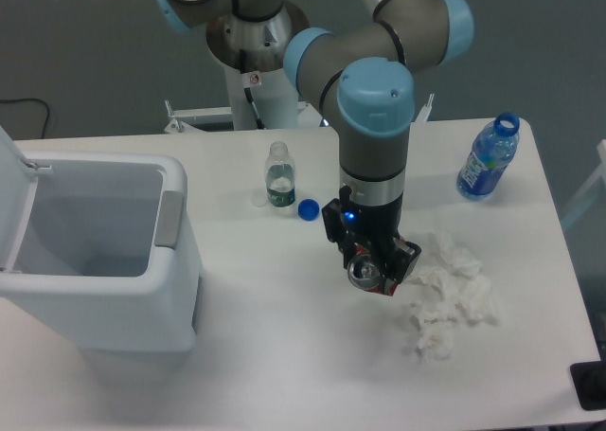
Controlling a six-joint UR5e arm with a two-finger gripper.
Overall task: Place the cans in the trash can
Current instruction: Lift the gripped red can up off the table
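**White desk against a dark grey backdrop**

A white desk [284, 355] fills most of the view, its matte top evenly lit with only soft, faint shadows. Behind it the background is a plain dark blue-grey surface, with no windows or fixtures visible. At the far left a black cable [28, 109] loops across that dark area just beyond the desk's back edge. A dark object [592, 386] sits at the lower right corner, cut off by the frame; what it is cannot be told.
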